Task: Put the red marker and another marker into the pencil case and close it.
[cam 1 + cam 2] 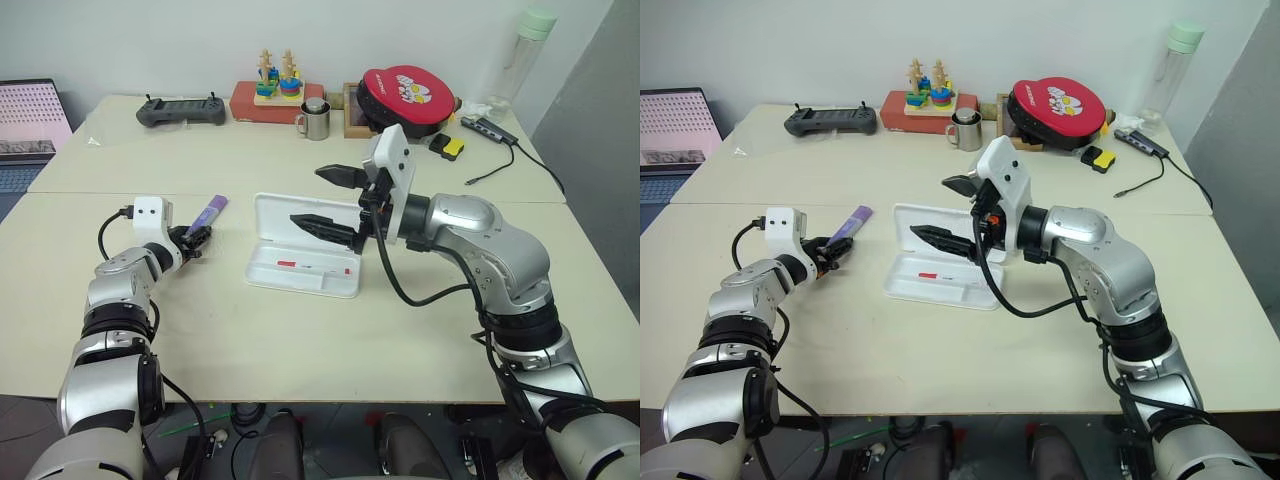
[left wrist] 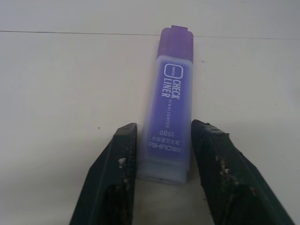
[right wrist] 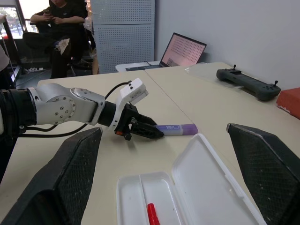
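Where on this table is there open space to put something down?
The near strip in front of the open pencil case is bare, as is the stretch between the case and the black controller. The far edge is crowded: toy stacker, metal mug, red pouch, cables.

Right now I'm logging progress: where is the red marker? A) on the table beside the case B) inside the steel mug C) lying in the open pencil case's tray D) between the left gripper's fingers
C: the red marker lies in the tray of the open pencil case.
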Action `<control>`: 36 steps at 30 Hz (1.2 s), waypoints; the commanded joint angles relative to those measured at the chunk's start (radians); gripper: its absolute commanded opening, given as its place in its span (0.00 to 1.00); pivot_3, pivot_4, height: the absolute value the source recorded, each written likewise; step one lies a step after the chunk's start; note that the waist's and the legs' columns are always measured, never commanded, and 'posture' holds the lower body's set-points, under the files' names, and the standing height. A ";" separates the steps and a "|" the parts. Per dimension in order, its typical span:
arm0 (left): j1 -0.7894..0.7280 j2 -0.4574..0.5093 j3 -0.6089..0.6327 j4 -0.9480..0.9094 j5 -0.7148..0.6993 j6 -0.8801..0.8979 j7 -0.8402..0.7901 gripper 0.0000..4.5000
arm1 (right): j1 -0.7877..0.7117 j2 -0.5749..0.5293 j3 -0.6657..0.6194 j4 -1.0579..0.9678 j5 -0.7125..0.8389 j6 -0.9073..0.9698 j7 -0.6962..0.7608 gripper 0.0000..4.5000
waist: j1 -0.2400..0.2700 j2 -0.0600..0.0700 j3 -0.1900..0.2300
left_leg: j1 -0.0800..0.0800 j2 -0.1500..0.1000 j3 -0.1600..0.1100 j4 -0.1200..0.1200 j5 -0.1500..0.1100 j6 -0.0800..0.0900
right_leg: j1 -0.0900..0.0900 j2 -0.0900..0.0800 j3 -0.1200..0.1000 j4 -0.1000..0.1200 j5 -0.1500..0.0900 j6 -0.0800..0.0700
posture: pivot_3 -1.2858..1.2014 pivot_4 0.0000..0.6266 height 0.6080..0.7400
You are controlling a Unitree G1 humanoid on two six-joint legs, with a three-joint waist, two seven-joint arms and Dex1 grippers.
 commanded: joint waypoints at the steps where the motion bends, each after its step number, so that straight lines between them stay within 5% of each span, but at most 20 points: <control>1: -0.028 -0.001 0.034 0.000 -0.029 0.021 0.014 0.27 | -0.025 -0.007 -0.033 -0.018 0.004 -0.021 0.003 1.00 | 0.000 0.000 0.000 | 0.000 0.000 0.000 0.000 0.000 0.000 | 0.000 0.000 0.000 0.000 0.000 0.000 | 0.52 0.24 1.00; 5: -0.041 -0.015 0.097 -0.081 -0.110 0.022 -0.021 0.27 | -0.010 -0.027 -0.053 -0.031 0.017 -0.016 0.017 1.00 | 0.001 0.000 0.000 | 0.000 0.000 0.000 0.000 0.000 0.000 | 0.000 0.000 0.000 0.000 0.000 0.000 | 0.52 0.24 1.00; 9: -0.023 -0.046 0.148 -0.459 -0.334 0.068 -0.244 0.27 | 0.025 -0.102 -0.104 -0.084 0.072 -0.008 0.085 1.00 | 0.008 -0.004 0.002 | -0.003 0.000 -0.001 0.000 0.000 0.000 | -0.001 0.000 -0.001 0.000 0.000 0.000 | 0.52 0.24 1.00; 17: 0.099 0.059 -0.138 -0.813 -0.319 0.155 -0.598 0.27 | 0.103 -0.245 -0.171 -0.135 0.160 0.020 0.188 1.00 | -0.001 -0.002 0.003 | 0.002 0.000 0.002 -0.002 0.000 -0.001 | 0.003 -0.002 -0.001 -0.002 -0.001 -0.001 | 0.52 0.24 1.00; 19: 0.090 0.094 -0.192 -0.829 -0.301 0.148 -0.683 0.27 | 0.127 -0.272 -0.172 -0.151 0.160 0.027 0.194 1.00 | -0.009 -0.002 0.004 | 0.001 0.001 0.001 -0.002 0.000 -0.001 | 0.002 0.000 -0.001 -0.001 -0.001 -0.001 | 0.52 0.24 1.00; 23: 0.052 0.199 -0.405 -0.719 -0.030 -0.066 -0.807 0.27 | 0.175 -0.297 -0.182 -0.186 0.168 0.039 0.171 1.00 | -0.019 -0.002 0.004 | 0.001 0.001 0.003 0.000 0.000 -0.001 | 0.001 0.000 0.001 -0.001 -0.001 0.000 | 0.52 0.24 1.00; 36: -0.116 0.181 -0.494 -0.391 0.123 -0.302 -0.981 0.27 | 0.256 -0.309 -0.137 -0.255 0.166 0.071 0.133 1.00 | -0.017 -0.002 0.004 | -0.003 0.000 0.002 -0.001 0.000 0.000 | -0.002 0.000 0.001 -0.002 -0.001 -0.001 | 0.52 0.24 1.00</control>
